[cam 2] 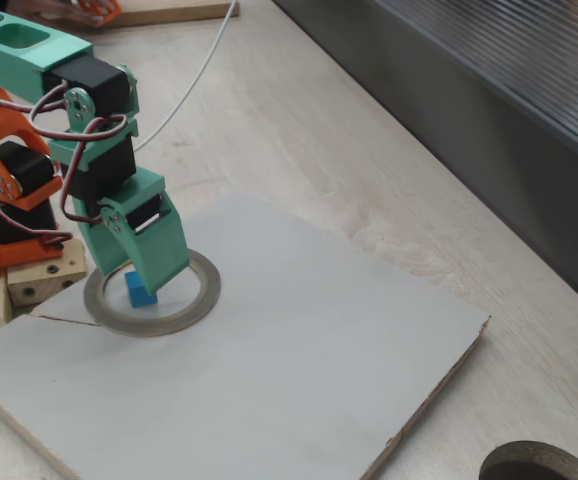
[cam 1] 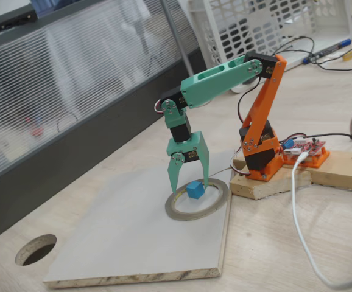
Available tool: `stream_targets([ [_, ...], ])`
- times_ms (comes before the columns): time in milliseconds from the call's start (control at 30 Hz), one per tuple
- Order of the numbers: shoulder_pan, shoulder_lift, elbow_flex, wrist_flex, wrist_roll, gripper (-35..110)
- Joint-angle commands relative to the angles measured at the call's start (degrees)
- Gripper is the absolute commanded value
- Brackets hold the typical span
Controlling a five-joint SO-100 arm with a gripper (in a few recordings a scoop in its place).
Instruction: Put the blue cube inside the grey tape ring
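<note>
Jaws spread wide on gripper (cam 1: 189, 182), gripping nothing. Blue cube (cam 1: 195, 190) sits low-centre of frame between fingertips, inside grey tape ring (cam 1: 220, 202), resting on board. You need only lift straight up, clear of cube.

Both fixed views look down obliquely from opposite sides, sharing the flat grey board (cam 1: 127, 237) (cam 2: 269, 370)

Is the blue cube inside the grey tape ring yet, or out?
Inside: in both fixed views the blue cube sits within the grey tape ring, between the open hand fingers.
</note>
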Motion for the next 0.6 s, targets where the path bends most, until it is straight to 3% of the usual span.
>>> stream_targets([
  [0,-0.2,1.0,0.4,-0.2,0.7,51],
  [333,-0.2,1.2,-0.3,0.6,1.1,51],
  [567,0.0,0.9,-9.4,0.8,1.1,48],
])
